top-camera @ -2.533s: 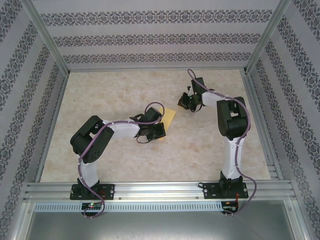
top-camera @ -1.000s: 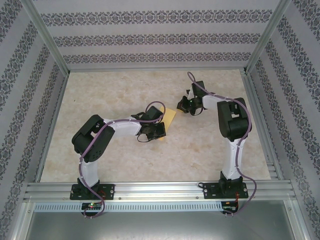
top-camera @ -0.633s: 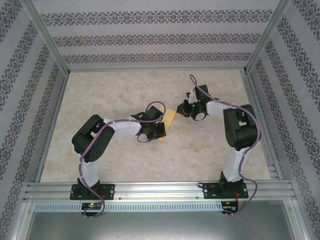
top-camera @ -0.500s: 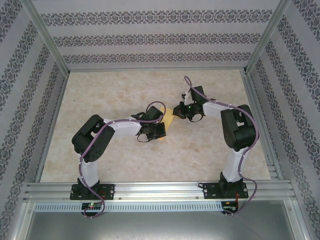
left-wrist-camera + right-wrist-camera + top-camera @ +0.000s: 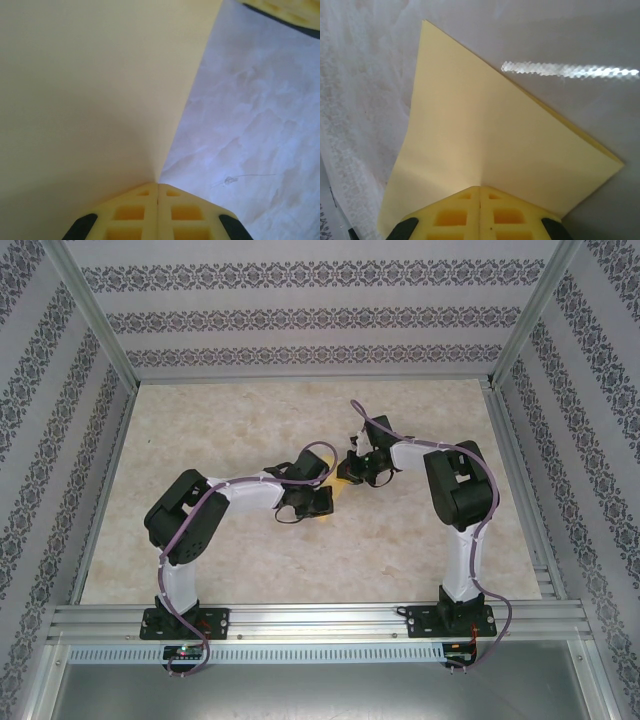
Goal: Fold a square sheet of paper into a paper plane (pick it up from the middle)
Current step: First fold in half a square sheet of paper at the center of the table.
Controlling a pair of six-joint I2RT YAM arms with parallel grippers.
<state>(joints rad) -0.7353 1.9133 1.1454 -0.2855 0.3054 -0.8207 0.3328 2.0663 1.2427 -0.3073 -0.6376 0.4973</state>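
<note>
The square sheet of paper (image 5: 485,125) sits near the middle of the table (image 5: 230,420), between the two arm tips. The left gripper (image 5: 158,186) meets its near-left edge and the right gripper (image 5: 480,189) its far-right side (both touching it).

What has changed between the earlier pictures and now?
The right gripper, shut, swung left to the thin yellow-orange square sheet of paper. Its tip now rests against the sheet. The left gripper stayed put, shut, with its tip on the same sheet.
</note>
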